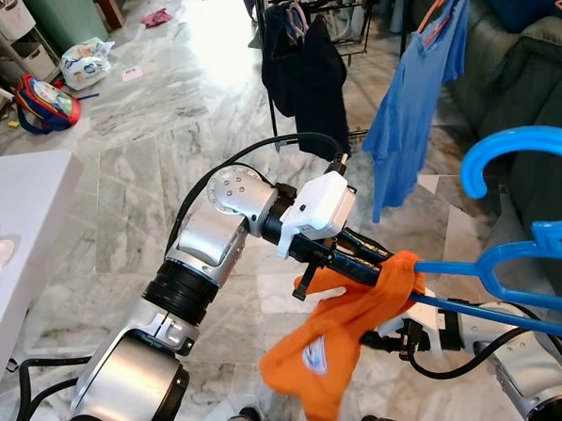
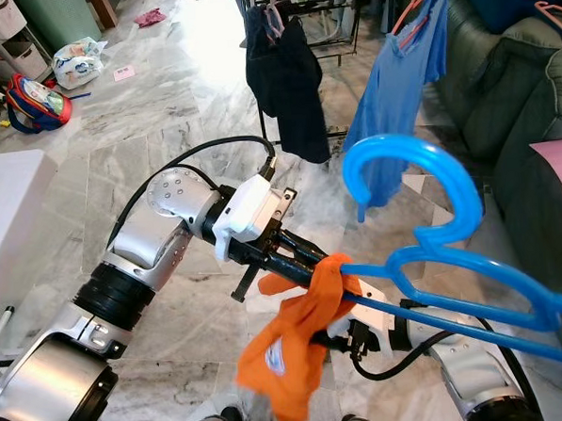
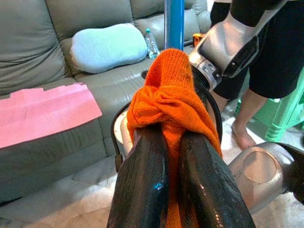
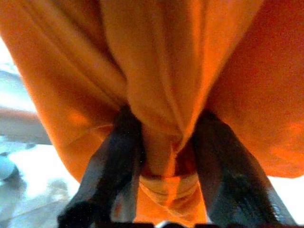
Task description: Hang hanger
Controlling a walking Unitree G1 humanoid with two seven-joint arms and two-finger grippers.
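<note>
Blue hanger (image 2: 455,286): it is hanging in the air in front of me, hook up and curling back toward my left, its bars running off toward my right.
Orange garment (image 2: 293,347): it is bunched over the hanger's near end and drooping below it, above the marble floor (image 1: 165,151).
Left arm: I am reaching it forward and across my front, elbow bent, wrist level.
Left gripper (image 3: 172,142): my two black fingers (image 3: 142,180) are pinching the orange cloth between them, right at the hanger's end.
Right arm: I am holding it low on my right, under the hanger's bars.
Right gripper (image 4: 164,142): my fingers are standing apart with a fold of orange cloth between them; I cannot tell whether they are pressing on it.
Left wrist view: it is showing a grey sofa (image 3: 57,28) with a pale blue cushion (image 3: 111,47), a pink cloth (image 3: 42,111), and a person's bare legs (image 3: 247,111).
Eye views: they are showing a drying rack (image 1: 327,10) ahead with a dark garment (image 1: 304,72) and a blue shirt (image 1: 417,100) hanging.
</note>
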